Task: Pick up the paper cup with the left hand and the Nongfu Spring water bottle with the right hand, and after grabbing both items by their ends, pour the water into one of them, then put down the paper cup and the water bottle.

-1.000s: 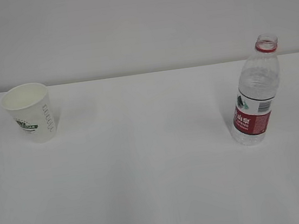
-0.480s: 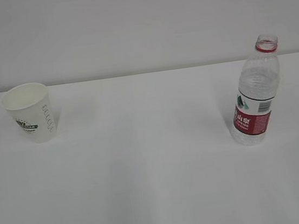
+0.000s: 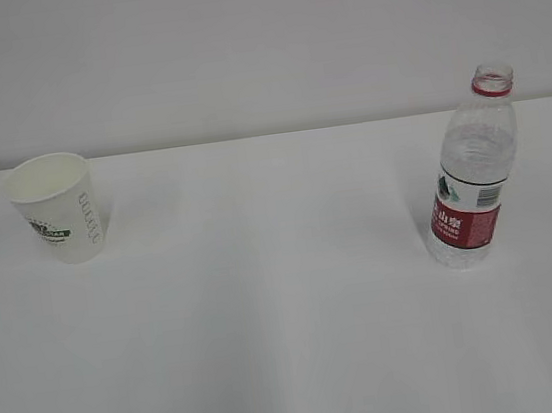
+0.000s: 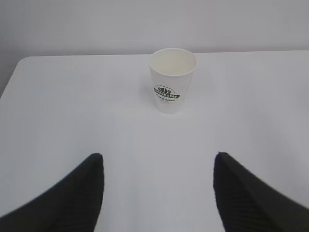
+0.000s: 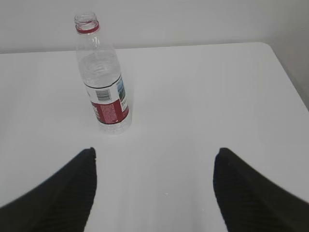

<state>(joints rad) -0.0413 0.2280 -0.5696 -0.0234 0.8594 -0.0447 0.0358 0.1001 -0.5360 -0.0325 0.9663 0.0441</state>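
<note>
paper cup (image 3: 55,208) and bottle (image 3: 473,172) stand upright, mouths up; both claws spread, empty.

Place: a bare test or lab-like room is suggested; nothing homely or shop-like is seen.
Bench (image 3: 293,345): a plain white top with rounded corners, seen in both wrist views.
Wall (image 3: 255,38): a blank pale grey-white surface is met directly behind the bench's far edge.
Props: only a paper cup (image 3: 55,207) and an uncapped water bottle (image 3: 473,170) are set out, well apart.
Equipment: black ribbed pincer fingers (image 4: 72,198) are seen low in each wrist view.
</note>
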